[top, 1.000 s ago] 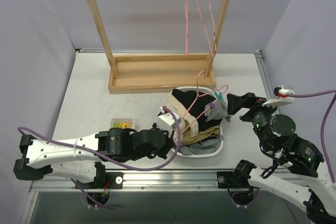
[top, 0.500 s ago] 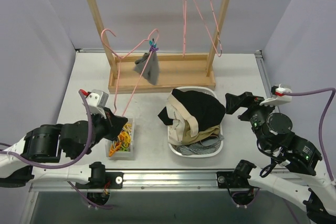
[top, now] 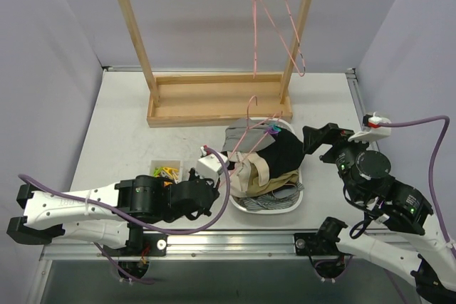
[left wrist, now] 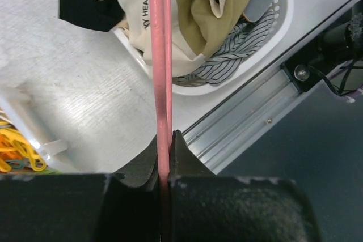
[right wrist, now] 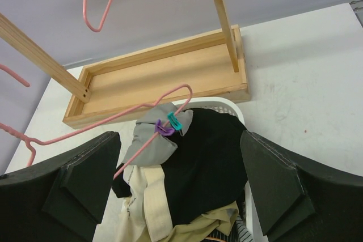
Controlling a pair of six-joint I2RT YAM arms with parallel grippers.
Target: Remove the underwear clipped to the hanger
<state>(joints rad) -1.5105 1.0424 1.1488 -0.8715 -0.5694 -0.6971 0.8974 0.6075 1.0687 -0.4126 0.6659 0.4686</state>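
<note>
Pink wire hanger (left wrist: 160, 72), pinched tight in the left gripper (left wrist: 164, 147), runs lengthwise away from it over the white basket (top: 298, 191). The grey underwear (right wrist: 148, 144) lies clipped at its far end (purple and teal clips (right wrist: 162, 129)), directly ahead of the nearer right gripper (top: 319, 142), whose fingers are spread.

From above and behind my bases, the top view looks down on the whole table (top: 121, 126). My left wrist looks closely along the hanger (left wrist: 160, 55); my right, farther back, faces the far rack (right wrist: 164, 69). All share the basket (left wrist: 286, 15).
</note>
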